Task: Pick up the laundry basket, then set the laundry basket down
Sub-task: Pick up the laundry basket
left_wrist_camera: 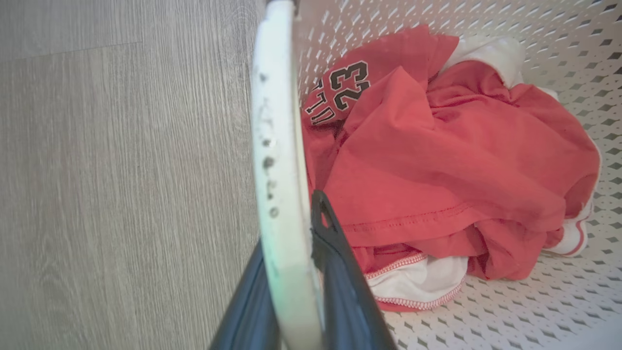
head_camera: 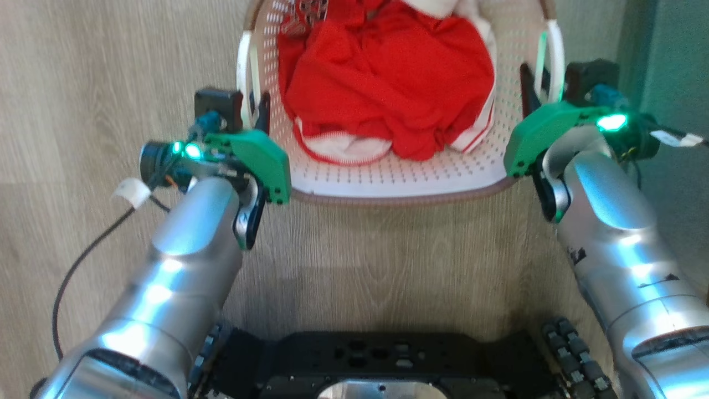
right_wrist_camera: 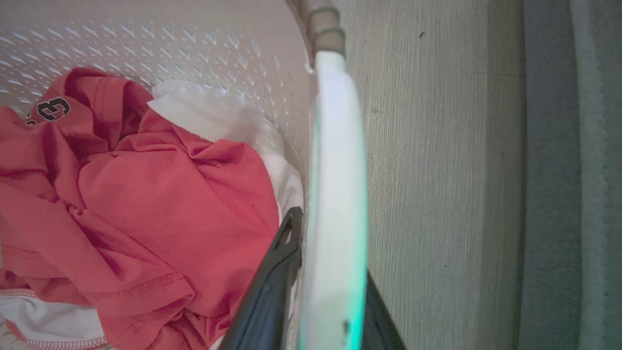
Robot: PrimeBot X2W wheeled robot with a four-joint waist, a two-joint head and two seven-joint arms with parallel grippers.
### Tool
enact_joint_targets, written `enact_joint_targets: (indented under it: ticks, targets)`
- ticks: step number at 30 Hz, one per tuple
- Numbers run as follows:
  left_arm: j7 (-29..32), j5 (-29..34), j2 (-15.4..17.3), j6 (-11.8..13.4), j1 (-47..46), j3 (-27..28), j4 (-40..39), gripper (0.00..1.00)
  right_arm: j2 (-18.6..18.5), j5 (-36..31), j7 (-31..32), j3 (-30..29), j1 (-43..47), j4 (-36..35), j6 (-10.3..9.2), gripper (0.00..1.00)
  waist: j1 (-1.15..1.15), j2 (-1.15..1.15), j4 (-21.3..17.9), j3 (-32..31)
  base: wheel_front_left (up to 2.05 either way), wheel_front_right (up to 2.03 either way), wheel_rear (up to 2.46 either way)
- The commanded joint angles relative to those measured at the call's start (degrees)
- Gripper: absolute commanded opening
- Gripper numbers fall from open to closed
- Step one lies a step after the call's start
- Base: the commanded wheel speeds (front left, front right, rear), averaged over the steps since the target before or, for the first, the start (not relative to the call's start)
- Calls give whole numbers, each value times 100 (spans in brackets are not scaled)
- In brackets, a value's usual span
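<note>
The laundry basket (head_camera: 399,176) is cream-white and perforated, with a brown rim, and lies at the top middle of the head view. Red clothing (head_camera: 388,83) and some white cloth are piled inside. My left gripper (head_camera: 258,111) is shut on the basket's left white handle (left_wrist_camera: 278,146), one dark finger (left_wrist_camera: 340,272) inside the handle and one outside. My right gripper (head_camera: 533,83) is shut on the right white handle (right_wrist_camera: 339,184) in the same way, its inner finger (right_wrist_camera: 277,272) beside the red clothing (right_wrist_camera: 160,204). I cannot tell whether the basket touches the floor.
Pale wood-grain floor (head_camera: 99,66) surrounds the basket. My black wheeled base (head_camera: 382,360) sits just below it in the head view. A grey-green surface (head_camera: 676,50) runs along the right side. A black cable (head_camera: 77,266) hangs beside my left forearm.
</note>
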Motion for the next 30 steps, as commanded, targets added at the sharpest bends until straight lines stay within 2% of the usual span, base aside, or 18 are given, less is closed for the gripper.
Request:
enact_joint_targets:
  ticks: [1,8,14,22,30]
  targets:
    - [-30,-27,181,23,254,34,5,0,56,36,-28,143,283,15,-9,0,0,0,-24,-184,0,0,0]
    - [-30,-246,181,-43,589,-153,270,0,56,513,-28,473,413,710,-9,0,0,0,-75,-867,0,0,0]
    - [20,-617,181,-202,902,-454,675,0,56,993,125,861,537,1214,-9,0,0,0,-84,-1550,0,0,0]
    - [519,-1173,181,-391,1423,-887,1031,0,56,1730,692,1408,1008,1445,-9,0,0,0,-38,-2583,0,0,0]
    - [770,-1451,181,-465,1867,-1165,1154,0,56,2233,1143,1778,1438,1508,-9,0,0,0,-6,-3345,0,0,0]
